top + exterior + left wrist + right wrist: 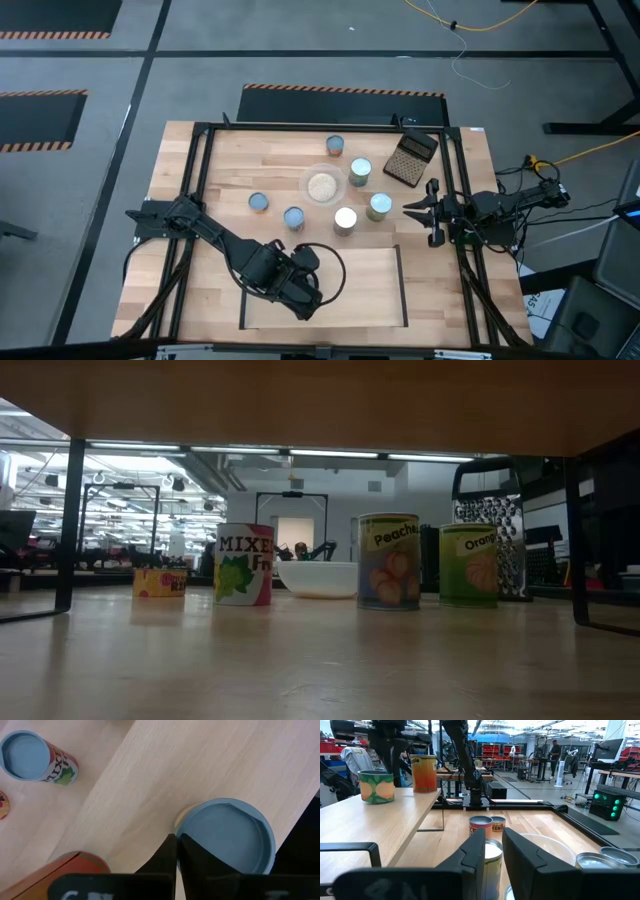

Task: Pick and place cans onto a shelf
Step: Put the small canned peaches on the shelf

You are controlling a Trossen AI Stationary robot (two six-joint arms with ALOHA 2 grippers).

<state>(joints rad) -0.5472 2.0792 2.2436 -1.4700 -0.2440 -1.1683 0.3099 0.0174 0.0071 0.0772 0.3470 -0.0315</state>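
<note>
Left arm reaches from the table's left edge diagonally across to the shelf point(380, 290), its gripper point(305, 290) low over the shelf's left part. In the left wrist view its fingers point(172, 857) appear closed together, tips against the rim of a blue-topped can point(227, 840) standing on the light-wood board; a second can point(75, 865) with an orange-red side shows just beside, partly cut off. The right wrist view shows two cans on the shelf top, a green-labelled one point(376, 786) and a taller orange one point(424, 773). Right arm waits at the table's right edge, gripper point(428, 212) pointing inward, fingers apart. Six cans remain on the tabletop: one at the far side point(335, 146), one right of the bowl point(360, 170), one near the right gripper point(379, 206), a white-topped one point(345, 219), and two blue-topped ones at left point(258, 202) point(293, 217). A clear bowl point(323, 185) of beige grains sits among them; a dark gridded grater point(411, 159) lies toward the far right corner.
</note>
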